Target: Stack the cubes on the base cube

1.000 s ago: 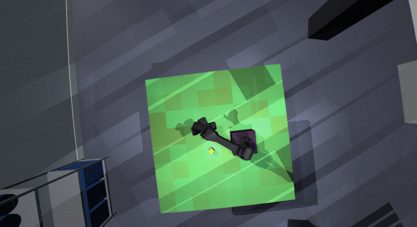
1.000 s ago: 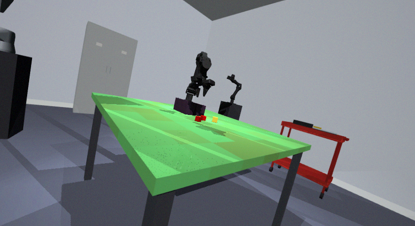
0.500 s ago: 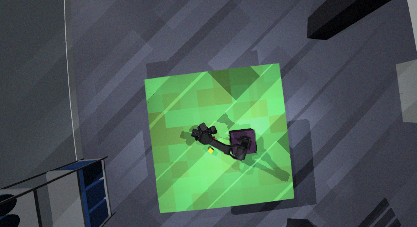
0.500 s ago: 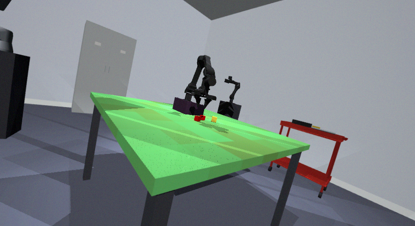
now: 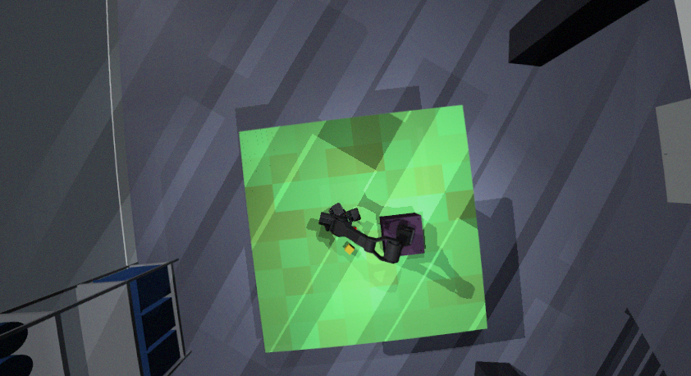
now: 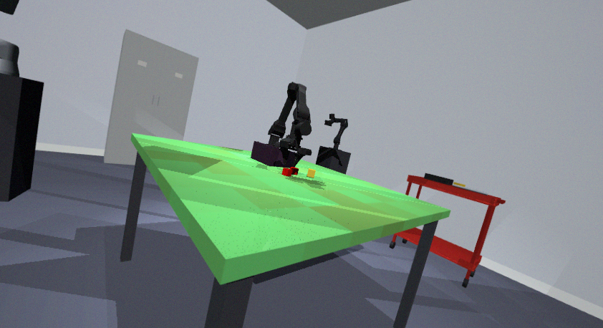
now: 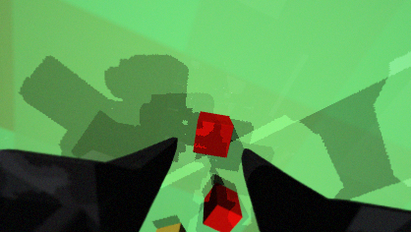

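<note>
The yellow base cube [image 5: 349, 249] [image 6: 311, 172] [image 7: 169, 228] stands on the green table, cut off by the lower edge in the wrist view. One loose red cube [image 6: 286, 172] [image 7: 212, 135] stands farthest from it, hidden under the arm in the top view. The other red cube [image 5: 354, 227] [image 6: 294, 170] [image 7: 223, 211] stands between these two, partly in shadow. Nothing lies on top of the base cube. My gripper [image 7: 209, 147] is open and empty, pointing down low over the farthest red cube, which shows between and just beyond the fingertips in the wrist view.
The green table [image 5: 367, 300] [image 6: 270, 233] carries everything. My arm's purple base box [image 5: 414, 245] [image 6: 263, 152] stands beside the cubes. A red cart [image 6: 485, 233] and a second, smaller arm [image 6: 339, 132] on a dark box stand beyond the table.
</note>
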